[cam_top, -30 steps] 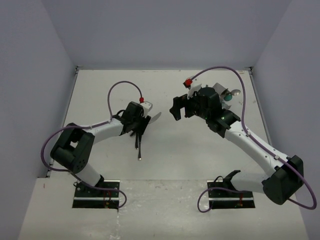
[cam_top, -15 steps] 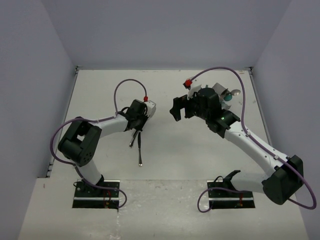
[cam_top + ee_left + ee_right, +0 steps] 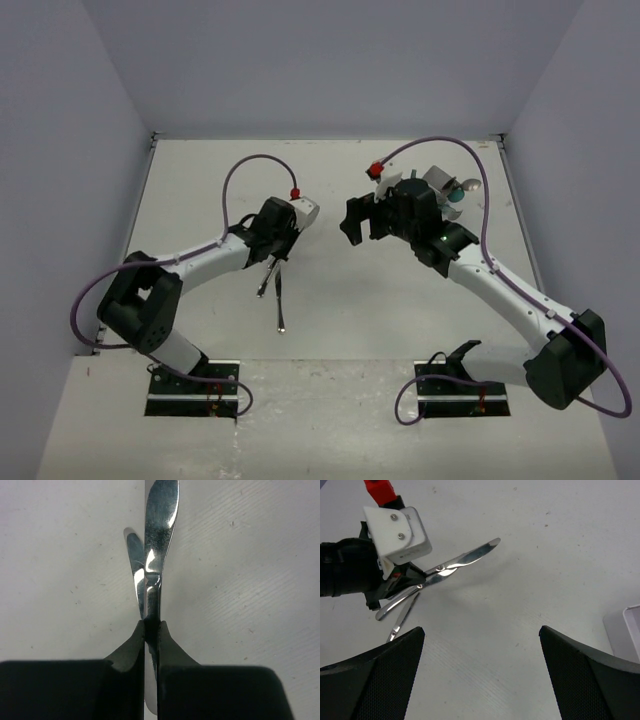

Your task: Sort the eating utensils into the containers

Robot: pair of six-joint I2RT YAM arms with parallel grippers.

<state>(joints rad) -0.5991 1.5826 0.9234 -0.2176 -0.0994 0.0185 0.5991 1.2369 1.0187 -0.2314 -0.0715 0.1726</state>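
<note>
1. Left of the middle of the tabletop (image 3: 190, 180), the left gripper (image 3: 151, 626) has its jaws clamped on a silver knife (image 3: 161, 525). The knife is thin, flat, mirror-smooth and round-tipped.
2. A second silver blade (image 3: 133, 555) shows just beside it. We cannot tell whether it is caught too; if so, it could drop in transit.
3. We judge the grip narrow on slick metal, so the knife could pivot or slide out.
4. Another slim utensil (image 3: 281, 312) lies loose nearer the front edge.
5. The right gripper (image 3: 480, 632) hovers mid-tabletop, jaws wide apart and empty. Its arm stands between knife and box, so they could collide.
6. The white translucent container (image 3: 626, 630), boxy and smooth-walled, sits toward the far right corner.
</note>
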